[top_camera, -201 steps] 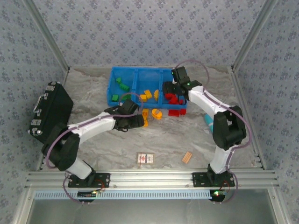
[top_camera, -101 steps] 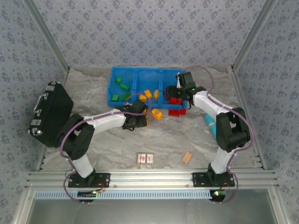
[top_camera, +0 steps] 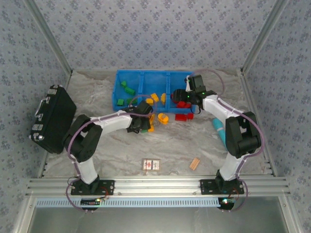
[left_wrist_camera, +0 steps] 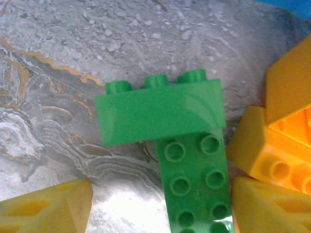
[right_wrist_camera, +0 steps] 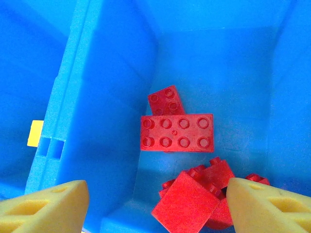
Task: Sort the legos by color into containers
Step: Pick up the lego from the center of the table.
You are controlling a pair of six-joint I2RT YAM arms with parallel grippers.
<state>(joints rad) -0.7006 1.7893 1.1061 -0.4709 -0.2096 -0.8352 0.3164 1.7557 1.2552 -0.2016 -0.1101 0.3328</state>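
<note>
Two green legos (left_wrist_camera: 160, 116) stacked crosswise on desk (left_wrist_camera: 58, 97) near containers (top_camera: 154, 81), lower one cut off at frame edge. Orange legos (left_wrist_camera: 272, 155) just beside, partly cropped. Left hand (left_wrist_camera: 160, 213), pads spread, straddling lower one. Right hand (right_wrist_camera: 158, 208), pads likewise spread, above red legos (right_wrist_camera: 177, 132) in right bin; pile partly cropped.

Left end effector (left_wrist_camera: 160, 208) spread, right (right_wrist_camera: 155, 206) spread

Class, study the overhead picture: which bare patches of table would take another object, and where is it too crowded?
Bare table lies in the middle, between the card and wooden block nearside and the loose orange bricks farther back. Another patch sits between the black case and the blue tray. Crowded: the tray's front edge, where those and a red brick lie.
</note>
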